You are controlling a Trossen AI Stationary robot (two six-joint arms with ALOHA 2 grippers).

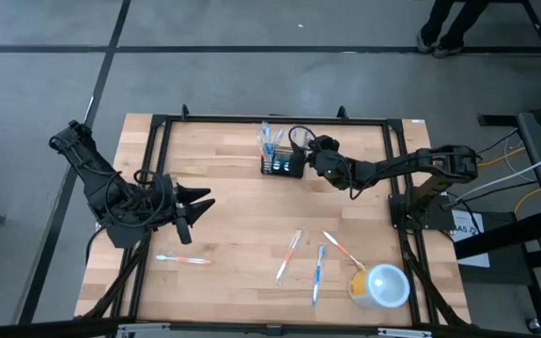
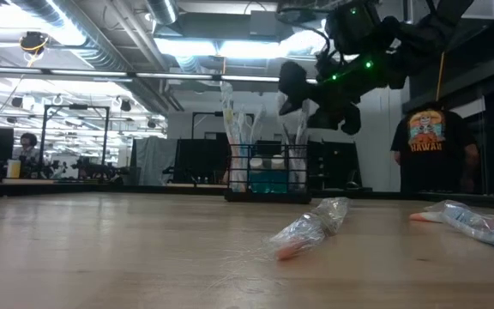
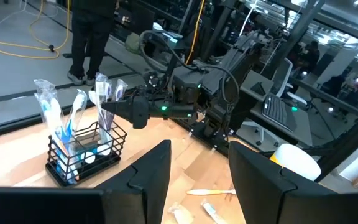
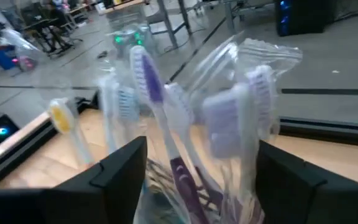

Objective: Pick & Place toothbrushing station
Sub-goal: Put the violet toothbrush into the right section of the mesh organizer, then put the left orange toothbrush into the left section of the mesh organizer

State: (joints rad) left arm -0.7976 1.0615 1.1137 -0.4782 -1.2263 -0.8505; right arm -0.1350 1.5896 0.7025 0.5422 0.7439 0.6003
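The toothbrushing station [image 1: 282,163] is a small black mesh holder standing at the table's far middle, with several plastic-wrapped toothbrushes [image 4: 229,118] upright in it. It also shows in the low view [image 2: 266,176] and the left wrist view [image 3: 82,152]. My right gripper [image 1: 308,152] reaches level to the holder from the right. It is open, and its fingers [image 4: 120,168] stand on either side of the wrapped brush heads. My left gripper [image 1: 205,200] hovers open over the table's left part with nothing between its fingers [image 3: 157,165]. My right gripper has its fingers wide apart around the upper ends of the wrapped toothbrushes [image 4: 247,93], which stand in the holder. Whether a finger touches the wrapping I cannot tell.
Several wrapped toothbrushes lie loose on the table: one near left [image 1: 181,259] and three near the middle [image 1: 289,255] [image 1: 318,272] [image 1: 343,249]. A yellow cup with a pale lid [image 1: 380,286] lies at the near right corner. A person [image 2: 431,146] stands beyond the table.
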